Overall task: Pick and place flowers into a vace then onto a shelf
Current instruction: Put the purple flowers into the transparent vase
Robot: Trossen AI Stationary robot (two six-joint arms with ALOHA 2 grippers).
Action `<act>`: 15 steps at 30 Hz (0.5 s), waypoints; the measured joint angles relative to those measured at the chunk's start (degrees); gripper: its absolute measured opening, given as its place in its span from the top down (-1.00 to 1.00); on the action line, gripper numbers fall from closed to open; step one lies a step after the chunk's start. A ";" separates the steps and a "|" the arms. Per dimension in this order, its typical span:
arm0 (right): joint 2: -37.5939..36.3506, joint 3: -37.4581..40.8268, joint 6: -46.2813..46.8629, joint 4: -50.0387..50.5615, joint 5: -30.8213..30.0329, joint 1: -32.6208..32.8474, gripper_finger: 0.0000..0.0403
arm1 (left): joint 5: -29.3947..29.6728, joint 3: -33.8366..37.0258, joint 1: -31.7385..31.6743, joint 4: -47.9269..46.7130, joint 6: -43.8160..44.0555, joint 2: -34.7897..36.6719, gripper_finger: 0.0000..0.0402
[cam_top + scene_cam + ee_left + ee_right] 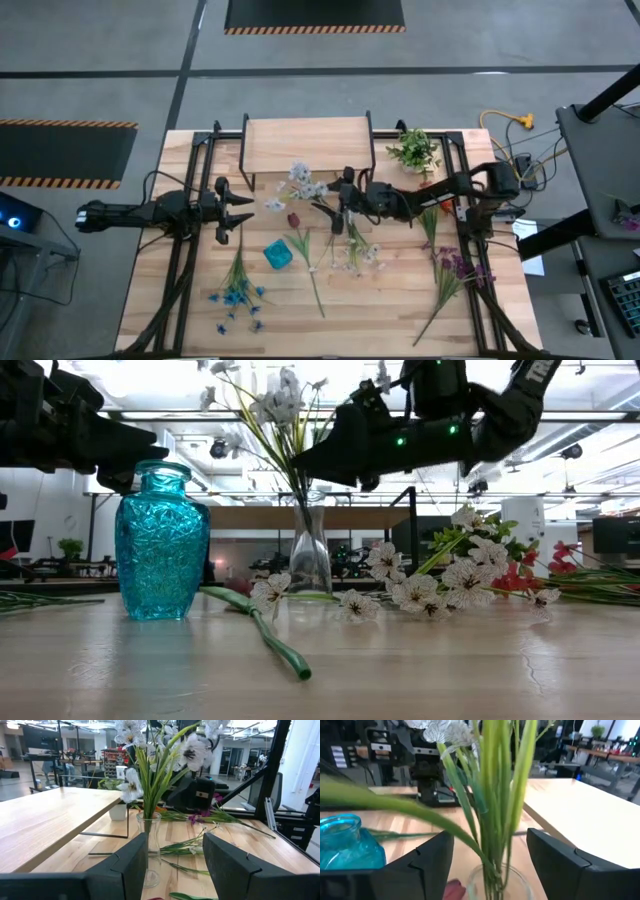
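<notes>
A bushy potted plant (414, 150) stands near the table's (390, 310) far edge — upright.

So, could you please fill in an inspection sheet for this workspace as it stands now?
Surface: wooden table, bare planks between items.
Job's things: clear vase holding white flowers; shelf with nothing on top; loose white flowers, blue flowers and purple flowers lying flat.
Clutter: blue vase; potted plant.
Grippers: right gripper open, its fingers either side of the stems above the clear vase; left gripper open, facing that vase, holding nothing.
Cables: yellow cable beyond the table's right edge.
Surroundings: workshop floor with striped mats.
</notes>
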State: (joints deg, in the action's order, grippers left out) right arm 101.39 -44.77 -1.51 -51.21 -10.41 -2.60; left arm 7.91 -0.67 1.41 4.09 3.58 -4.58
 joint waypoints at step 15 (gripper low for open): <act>-19.76 0.00 5.07 34.04 -0.12 1.08 -0.20 | -0.01 -0.11 0.02 0.01 0.21 0.02 0.13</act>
State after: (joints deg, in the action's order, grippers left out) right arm 81.62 -44.77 3.55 -17.17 -10.53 -1.52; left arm 7.90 -0.78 1.43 4.10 3.79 -4.56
